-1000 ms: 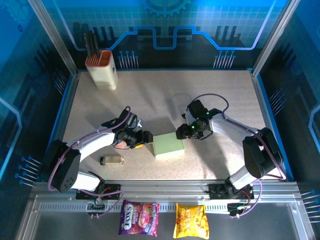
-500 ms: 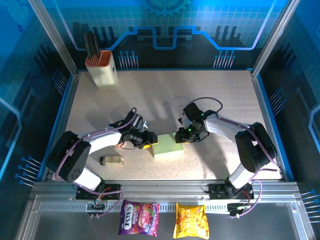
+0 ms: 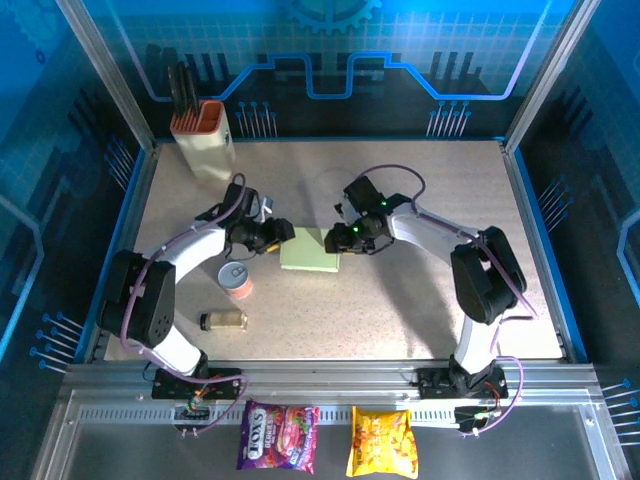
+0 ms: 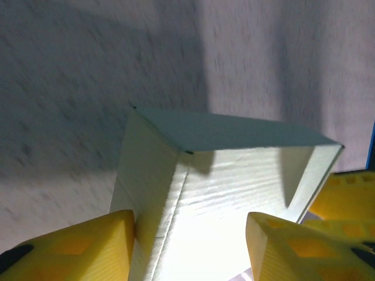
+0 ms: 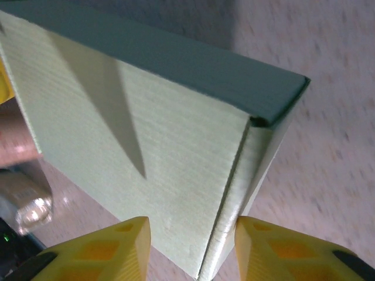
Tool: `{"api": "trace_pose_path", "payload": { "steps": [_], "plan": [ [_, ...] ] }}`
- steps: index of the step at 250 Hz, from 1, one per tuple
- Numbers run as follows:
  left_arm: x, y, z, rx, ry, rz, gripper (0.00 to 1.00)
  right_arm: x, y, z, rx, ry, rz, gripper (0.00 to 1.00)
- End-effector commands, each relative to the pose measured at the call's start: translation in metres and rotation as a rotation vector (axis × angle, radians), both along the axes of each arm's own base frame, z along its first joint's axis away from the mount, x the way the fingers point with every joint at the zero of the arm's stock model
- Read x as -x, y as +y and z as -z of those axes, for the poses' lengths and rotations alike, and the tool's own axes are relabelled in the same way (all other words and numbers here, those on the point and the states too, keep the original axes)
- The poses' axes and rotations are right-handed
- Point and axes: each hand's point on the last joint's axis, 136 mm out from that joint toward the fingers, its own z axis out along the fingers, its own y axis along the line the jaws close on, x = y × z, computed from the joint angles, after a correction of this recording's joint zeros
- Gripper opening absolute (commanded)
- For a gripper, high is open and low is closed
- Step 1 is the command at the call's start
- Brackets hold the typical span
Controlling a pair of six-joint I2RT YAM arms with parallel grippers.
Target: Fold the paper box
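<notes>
The paper box [image 3: 308, 250] is a small pale mint-green closed box lying mid-table. My left gripper [image 3: 281, 236] is at its left end and my right gripper [image 3: 341, 238] at its right end, so the box sits between the two. In the left wrist view the box [image 4: 222, 193] lies between my spread yellow fingers [image 4: 70, 249], the left one against its side face. From the right wrist camera, a corner edge of the box [image 5: 146, 152] lies in the gap between the parted fingers [image 5: 99, 252]. Each pair closes on the cardboard.
A small round can [image 3: 236, 277] stands below the left arm, and a little jar [image 3: 223, 320] lies nearer the front. The cream holder with an orange rim [image 3: 205, 140] stands at the back left. Two snack packets [image 3: 277, 437] [image 3: 382, 442] lie beyond the front rail.
Both grippers and the box between them moved away from the front edge and to the left. The round can, earlier under the left gripper, now stands uncovered.
</notes>
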Motion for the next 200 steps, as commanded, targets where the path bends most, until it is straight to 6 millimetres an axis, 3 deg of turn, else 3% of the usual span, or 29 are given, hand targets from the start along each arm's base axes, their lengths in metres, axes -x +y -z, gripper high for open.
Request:
{"api": "trace_pose_path", "payload": {
  "steps": [1,73,90,95,99,118,200],
  "plan": [
    [-0.015,0.021,-0.001,-0.016,-0.017,0.015,0.54,-0.023,0.048,-0.019,-0.118,-0.052,-0.025,0.43],
    [-0.065,0.118,0.014,-0.029,-0.021,-0.203,0.56,-0.079,0.145,-0.026,-0.319,-0.14,-0.044,0.43],
    [-0.076,0.134,0.022,-0.03,-0.008,-0.233,0.56,-0.088,0.171,-0.023,-0.367,-0.148,-0.058,0.43],
    [-0.078,0.139,0.024,-0.025,-0.004,-0.241,0.56,-0.089,0.179,-0.031,-0.393,-0.156,-0.066,0.43],
    [-0.081,0.142,0.026,-0.02,0.0,-0.249,0.56,-0.091,0.184,-0.02,-0.395,-0.14,-0.066,0.43],
    [-0.091,0.156,0.029,0.006,0.002,-0.285,0.56,-0.096,0.208,-0.016,-0.445,-0.139,-0.072,0.43],
    [-0.132,0.201,0.036,0.042,-0.005,-0.365,0.58,-0.13,0.259,0.004,-0.54,-0.201,-0.041,0.46]
  ]
}}
